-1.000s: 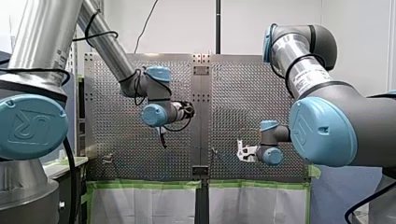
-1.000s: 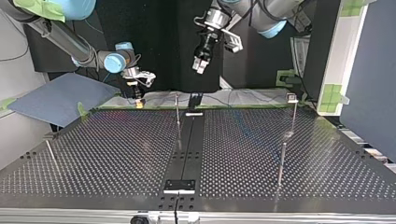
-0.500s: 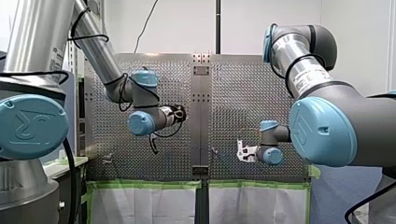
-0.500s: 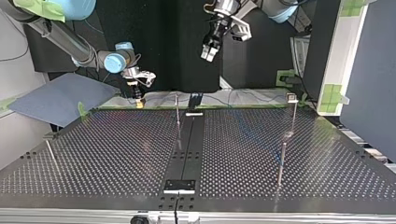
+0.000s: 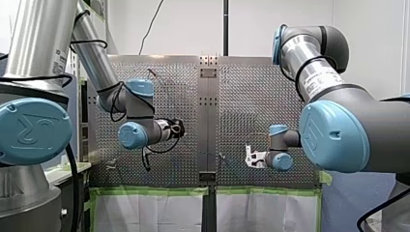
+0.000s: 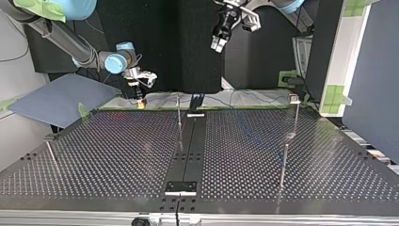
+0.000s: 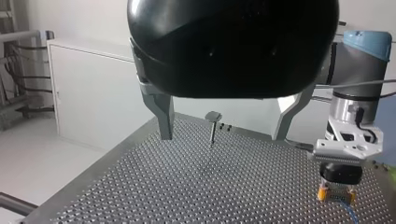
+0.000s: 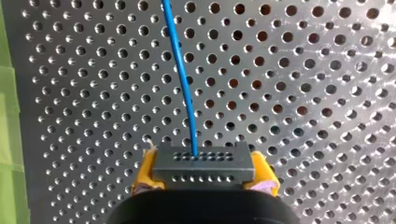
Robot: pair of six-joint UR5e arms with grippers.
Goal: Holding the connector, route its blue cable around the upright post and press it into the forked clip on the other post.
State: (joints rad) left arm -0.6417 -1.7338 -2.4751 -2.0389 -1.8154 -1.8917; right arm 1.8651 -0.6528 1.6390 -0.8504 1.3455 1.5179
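Observation:
In the right wrist view a dark grey connector sits clamped between the yellow pads of my right gripper. Its blue cable runs ahead over the perforated plate. In the top view my right gripper hangs low over the table's far edge, left of a thin upright post. My left gripper is high above the table, open and holding nothing. Its metal fingers frame a distant post with a small head. The right gripper shows beside them.
More thin posts stand on the perforated table: one with a small head at the top view's far right, one nearer, and a leaning one at the left. A dark rail runs down the middle.
My left arm has swung toward the front view's left and its gripper has risen up and rightward in the top view. My right arm and the connector have stayed put.

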